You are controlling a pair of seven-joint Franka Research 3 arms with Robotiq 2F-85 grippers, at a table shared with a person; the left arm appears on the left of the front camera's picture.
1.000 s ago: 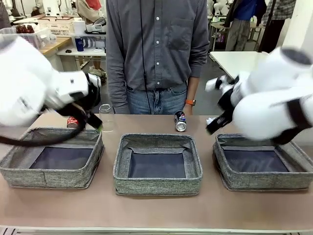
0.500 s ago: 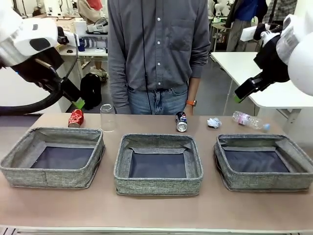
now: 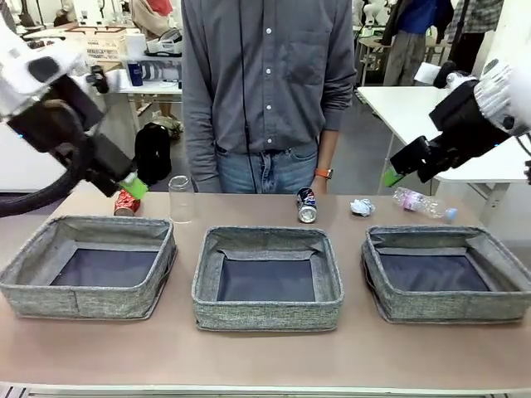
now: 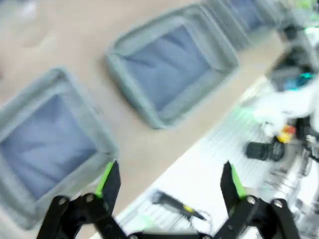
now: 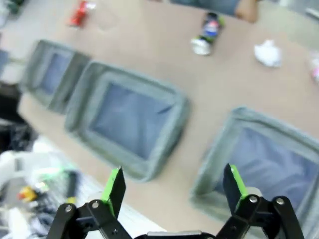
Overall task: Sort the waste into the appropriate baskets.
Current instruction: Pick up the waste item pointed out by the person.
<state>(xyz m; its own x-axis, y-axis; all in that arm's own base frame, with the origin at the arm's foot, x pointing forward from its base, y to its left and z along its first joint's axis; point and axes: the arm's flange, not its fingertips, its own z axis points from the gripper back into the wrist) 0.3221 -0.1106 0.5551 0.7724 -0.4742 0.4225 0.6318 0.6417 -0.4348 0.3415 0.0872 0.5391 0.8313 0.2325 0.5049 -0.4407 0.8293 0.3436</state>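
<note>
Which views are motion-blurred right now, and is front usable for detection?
Front view: sharp, evenly lit, baskets and red can crisp, so likely usable. Left wrist view: heavy motion blur, baskets smeared, though the open left gripper is sharp. Right wrist view: milder blur, blue can and paper wad soft but readable, open right gripper sharp.

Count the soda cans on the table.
2. A red can stands behind the left basket, beside the cup. A blue can is behind the middle basket. None looks hidden.
</note>
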